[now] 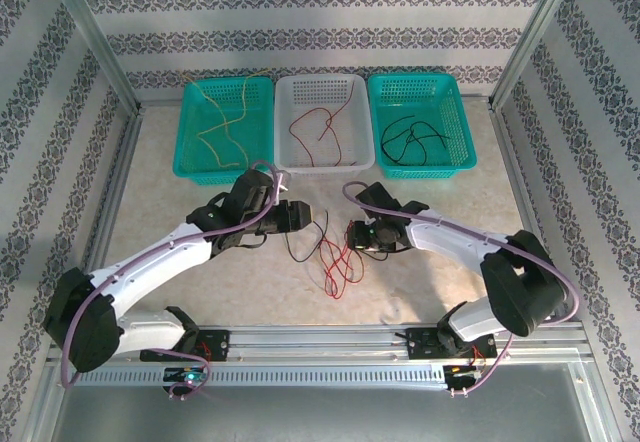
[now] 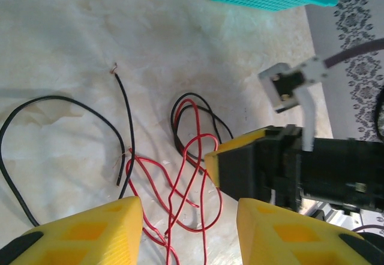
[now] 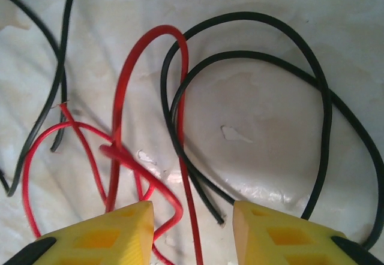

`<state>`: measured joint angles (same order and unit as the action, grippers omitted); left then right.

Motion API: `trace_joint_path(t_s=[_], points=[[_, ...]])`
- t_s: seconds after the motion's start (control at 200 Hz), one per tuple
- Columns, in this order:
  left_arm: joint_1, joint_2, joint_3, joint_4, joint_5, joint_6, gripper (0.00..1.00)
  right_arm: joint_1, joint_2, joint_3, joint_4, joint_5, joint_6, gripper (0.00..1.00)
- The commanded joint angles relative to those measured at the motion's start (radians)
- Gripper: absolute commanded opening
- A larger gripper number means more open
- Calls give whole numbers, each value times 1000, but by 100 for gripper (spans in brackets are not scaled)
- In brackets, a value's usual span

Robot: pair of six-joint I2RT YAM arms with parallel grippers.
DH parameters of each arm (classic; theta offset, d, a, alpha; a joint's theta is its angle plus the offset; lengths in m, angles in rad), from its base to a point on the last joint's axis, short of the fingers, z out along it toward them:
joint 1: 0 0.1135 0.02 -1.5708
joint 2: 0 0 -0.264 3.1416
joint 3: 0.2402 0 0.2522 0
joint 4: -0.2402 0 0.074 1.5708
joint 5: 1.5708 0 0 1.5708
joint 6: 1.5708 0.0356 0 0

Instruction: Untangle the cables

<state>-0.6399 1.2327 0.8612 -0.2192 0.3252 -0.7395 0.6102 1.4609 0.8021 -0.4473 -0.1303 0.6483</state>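
The left hand (image 1: 302, 218) stands partly open, its yellow fingers (image 2: 120, 223) closed on nothing; in its wrist view red strands pass across the gap low down, untouched by either pad. The right hand (image 1: 352, 234) faces it from close by, also only partly open. In its own wrist view (image 3: 192, 212) one red strand runs down between the fingertips without either pressing it.

Between and just near of the two hands lies the tangle on the desk (image 1: 160, 202). The red cable (image 1: 340, 262) is bunched in narrow loops whose long axis runs from the hands toward the near rail (image 1: 320, 342). The black cable (image 1: 308, 240) crosses it and spreads out to the left in a wider, flatter loop. Close up, the red cable (image 3: 120, 97) arches through the rounded black loops (image 3: 252, 37), and one cut black end points at the right fingertip. From the left wrist, a straight black strand (image 2: 129, 127) points its bare tip away from the fingers.

Bare desk lies open on both sides of the tangle, out to the patterned side walls. Along the far edge stand three baskets side by side: a teal one (image 1: 190, 132) with a yellow cable (image 1: 225, 122), a white one (image 1: 290, 92) with a red wire (image 1: 320, 122), and a teal one (image 1: 460, 127) with a black wire (image 1: 410, 137).
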Motion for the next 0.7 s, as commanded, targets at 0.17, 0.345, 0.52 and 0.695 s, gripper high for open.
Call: trace_joint_path(t_s=[0.17, 0.345, 0.52, 0.695], points=[[8, -19, -14, 24, 33, -7, 49, -16, 72, 72, 24, -7, -45, 36], [7, -20, -24, 51, 57, -6, 58, -15, 47, 68, 21, -14, -53, 2], [1, -10, -19, 101, 97, -1, 65, 24, -154, 49, -10, 9, -54, 0], [-45, 56, 19, 198, 151, 21, 73, 98, -363, 118, -77, 49, -97, 0]])
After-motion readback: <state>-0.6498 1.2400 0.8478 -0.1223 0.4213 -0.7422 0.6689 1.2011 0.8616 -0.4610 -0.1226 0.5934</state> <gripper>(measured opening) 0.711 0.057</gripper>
